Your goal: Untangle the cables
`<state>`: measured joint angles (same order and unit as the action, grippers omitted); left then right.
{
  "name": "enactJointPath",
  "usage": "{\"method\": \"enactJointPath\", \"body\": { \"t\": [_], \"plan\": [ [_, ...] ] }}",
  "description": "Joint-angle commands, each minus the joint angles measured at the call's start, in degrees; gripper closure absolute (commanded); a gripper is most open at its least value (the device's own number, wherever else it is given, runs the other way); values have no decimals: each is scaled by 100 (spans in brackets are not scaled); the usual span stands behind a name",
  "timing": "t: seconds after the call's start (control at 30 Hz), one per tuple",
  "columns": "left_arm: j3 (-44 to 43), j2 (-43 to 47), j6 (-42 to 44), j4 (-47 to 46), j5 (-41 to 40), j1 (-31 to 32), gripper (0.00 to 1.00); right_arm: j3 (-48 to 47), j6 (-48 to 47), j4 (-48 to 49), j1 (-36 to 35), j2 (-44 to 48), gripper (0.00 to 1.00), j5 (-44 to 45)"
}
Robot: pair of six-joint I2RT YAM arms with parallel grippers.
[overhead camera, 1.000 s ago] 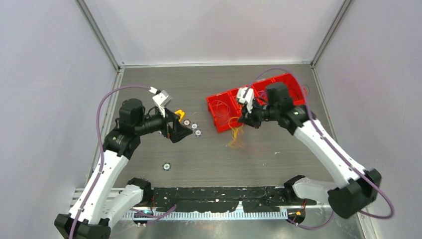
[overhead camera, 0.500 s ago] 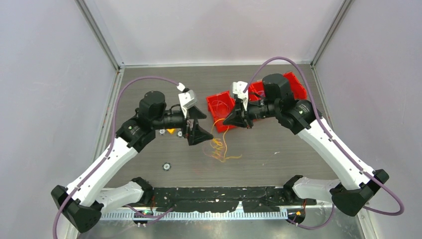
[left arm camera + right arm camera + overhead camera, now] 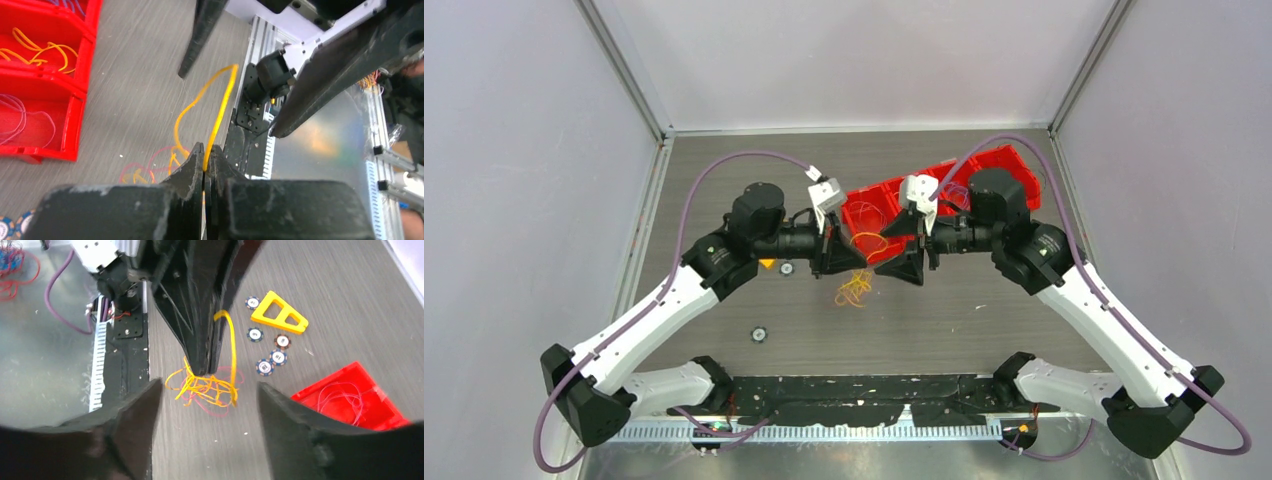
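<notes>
Cables (image 3: pixel 854 290) hang in a small loose knot above the grey table (image 3: pixel 984 320), just in front of the red bins (image 3: pixel 1009 160) and below the two meeting gripper tips. The knot is mostly yellow-orange loops, with a few thin reddish-pink strands woven through. One yellow strand (image 3: pixel 222 105) rises from it in a tall arch, and the left gripper (image 3: pixel 205 149) is clamped on that strand, pinching it at its tips. The right gripper (image 3: pixel 894 268) faces it with jaws apart, gripping nothing. More thin wires lie in the bins: yellow in one compartment, pale purple in the next.
</notes>
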<state>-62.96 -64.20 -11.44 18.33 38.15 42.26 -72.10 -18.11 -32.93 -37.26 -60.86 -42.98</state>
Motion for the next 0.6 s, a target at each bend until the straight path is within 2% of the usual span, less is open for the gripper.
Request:
{"method": "enactJointPath", "body": {
  "t": [0.0,0.07,0.1,0.17,0.33,0.47,0.57],
  "plan": [
    [100,338,-1724,-990,-467,-332,100,483,827,953,203,95,10,685],
    [100,374,-2251,-925,-696,-525,100,660,1032,1155,263,134,2,745],
    [94,383,-2472,-861,-812,-595,100,722,1120,1328,271,157,1,759],
    [26,375,-2871,-538,-1229,-668,100,940,1366,1762,267,244,4,808],
    [-270,271,-3746,200,-2295,-720,100,1429,2060,2937,7,365,4,1741],
    [-337,197,-4261,448,-2442,-771,100,1423,2034,3565,-607,146,1,2029],
    [-336,188,-4420,568,-2443,-793,100,1294,1786,3850,-865,-110,10,2067]
  ]
}}
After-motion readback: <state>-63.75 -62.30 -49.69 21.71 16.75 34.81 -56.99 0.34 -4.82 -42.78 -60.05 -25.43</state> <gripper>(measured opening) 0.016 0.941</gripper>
